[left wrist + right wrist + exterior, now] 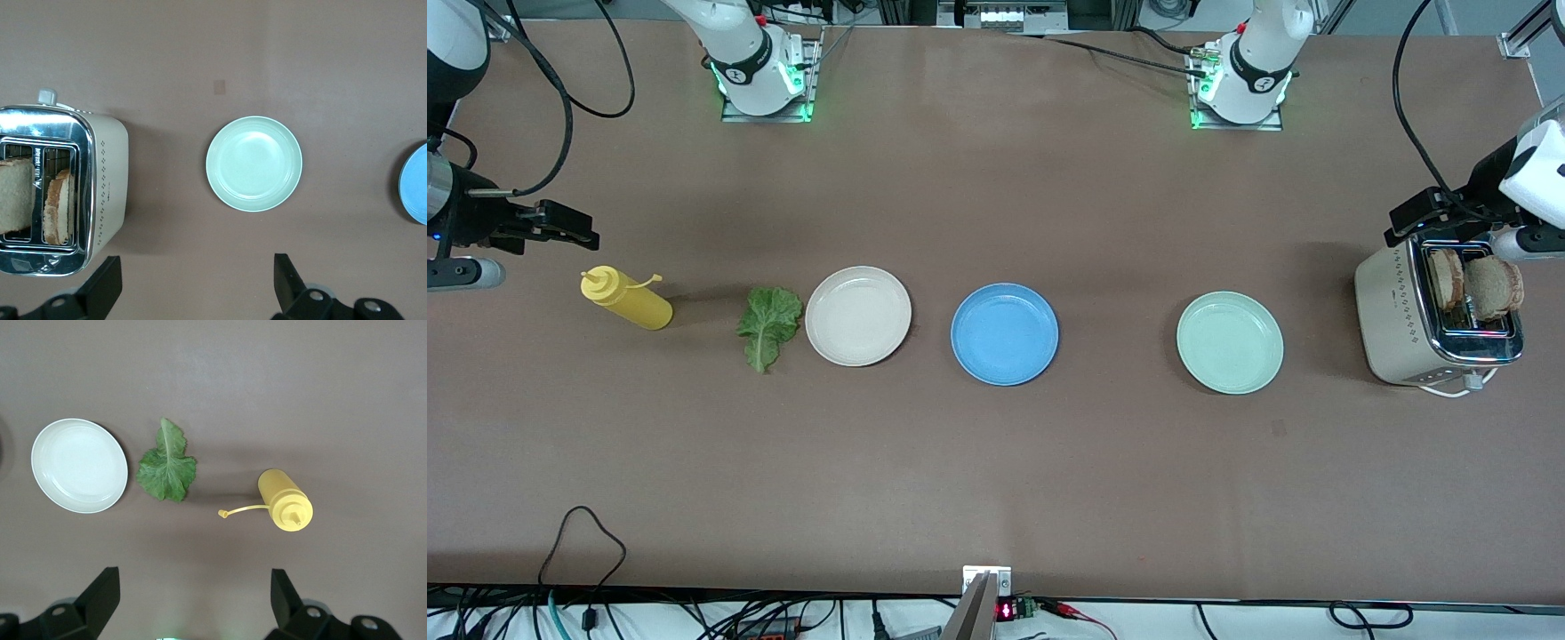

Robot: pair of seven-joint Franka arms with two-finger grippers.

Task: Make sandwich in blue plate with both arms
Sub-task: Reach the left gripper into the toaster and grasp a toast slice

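The blue plate (1005, 333) lies bare at the middle of the table, its edge also showing in the left wrist view (417, 183). No sandwich is in view. Two toast slices (1494, 286) (17, 193) stand upright in the toaster's slots. A lettuce leaf (767, 322) (167, 467) lies flat on the table beside the cream plate. My left gripper (1409, 222) (197, 277) hangs open and empty over the table next to the toaster. My right gripper (574, 227) (193, 590) hangs open and empty over the table by the yellow bottle.
A cream-white plate (858, 316) (79, 465) sits between lettuce and blue plate. A mint-green plate (1230, 342) (253, 163) lies between blue plate and toaster (1400, 311) (103, 180). A yellow squeeze bottle (627, 300) (287, 503) lies at the right arm's end.
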